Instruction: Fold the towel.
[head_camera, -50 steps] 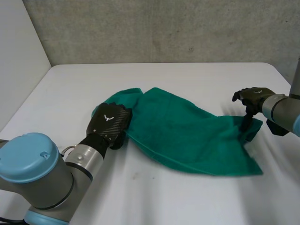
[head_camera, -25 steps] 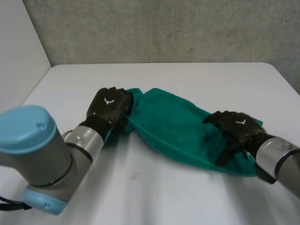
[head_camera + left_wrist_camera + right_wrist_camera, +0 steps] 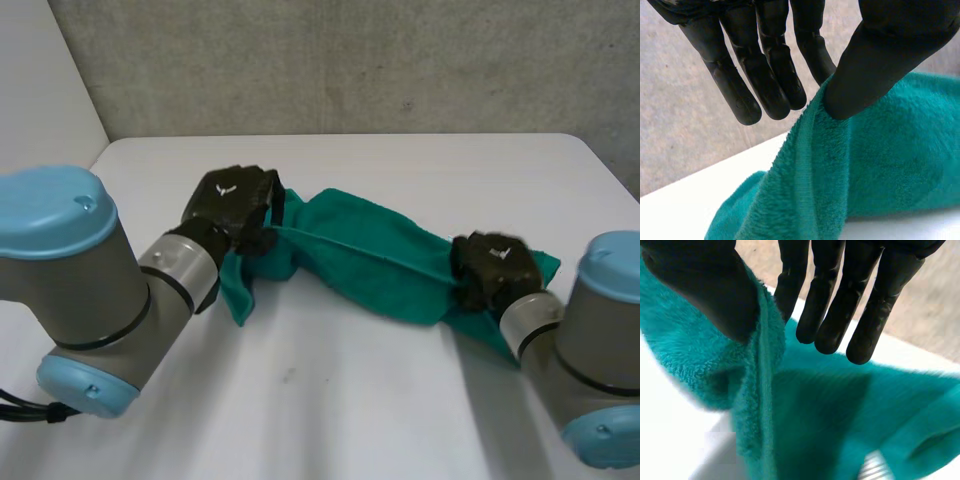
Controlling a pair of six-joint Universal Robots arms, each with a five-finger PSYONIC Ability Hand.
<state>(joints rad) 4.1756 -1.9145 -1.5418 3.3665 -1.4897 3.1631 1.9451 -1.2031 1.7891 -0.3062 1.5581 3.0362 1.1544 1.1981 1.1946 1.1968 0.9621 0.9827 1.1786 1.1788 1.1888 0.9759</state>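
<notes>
Drawn taut since a moment ago, the teal terry towel stretches lengthwise between left hand and right hand, each pinching the hem at one end.

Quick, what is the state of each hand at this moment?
Left hand: shut on the towel, pinching its edge.
Right hand: shut on the towel, pinching its edge.

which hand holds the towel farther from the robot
The left hand, pinching the green towel nearer the back wall; the right hand pinches it closer in.
</notes>
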